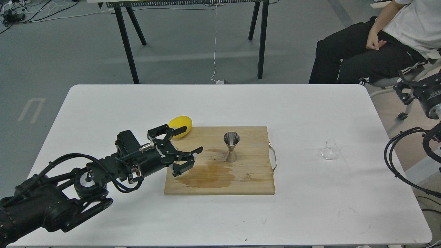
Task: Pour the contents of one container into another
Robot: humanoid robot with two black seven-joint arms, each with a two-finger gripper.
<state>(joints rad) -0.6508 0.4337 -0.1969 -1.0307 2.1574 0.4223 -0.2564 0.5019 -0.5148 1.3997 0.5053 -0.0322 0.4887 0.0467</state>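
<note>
Looking down from the robot's head, a white table (103, 103) is filling the view, with a wooden cutting board (248, 179) lying near its centre. A small steel jigger (231, 147) is standing upright on the board, its open cone facing up, which is leaving it ready to receive a pour. A brownish wet stain (210, 175) is spreading across the board in front of it. A lemon (180, 126) is resting at the board's far left corner. The left gripper (186, 141) is hovering over the board's left edge, its two fingers spread wide and holding nothing, apart from the jigger and just in front of the lemon. A clear glass cup (330, 149) is lying on the bare table well to the right of the board, seemingly tipped on its side, though its transparency is making this hard to judge. The right gripper (401, 90) is hanging beyond the table's right edge, far from the cup; it is open and empty. A seated person (375, 48) is waiting in the background. Judging from this, the cup is yet to be picked up.
</note>
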